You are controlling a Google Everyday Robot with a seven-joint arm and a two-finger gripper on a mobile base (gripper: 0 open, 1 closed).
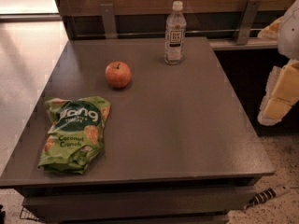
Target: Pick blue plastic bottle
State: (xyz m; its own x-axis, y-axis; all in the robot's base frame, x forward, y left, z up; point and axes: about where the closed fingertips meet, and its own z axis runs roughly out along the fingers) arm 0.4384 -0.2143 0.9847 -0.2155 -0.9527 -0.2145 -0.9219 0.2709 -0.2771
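Judging from my remote console, the blue plastic bottle (175, 34) should be an easy lift. It is slim and probably light, with thin clear walls that I expect to flex under a hard squeeze and a smooth skin that may slip. I cannot tell how full it is, so its weight is a guess. It stands upright beyond the apple (118, 74) and off to the apple's right, near the far edge of the bench (187, 125), well apart from the apple and touching nothing else.

I would take hold across the body at the pale label, below the white cap, where the wall runs straight. A grip too high risks tipping it, since it is tall on a narrow foot.

The end effector (279, 94) hangs far to the right of the apple, out past the bench's right edge, and is not holding the bottle. It stands wide open.

By my count there is one bottle, one apple and one green snack bag (74, 134), which lies flat, nearer to me than the apple and to its left. There is one end effector.
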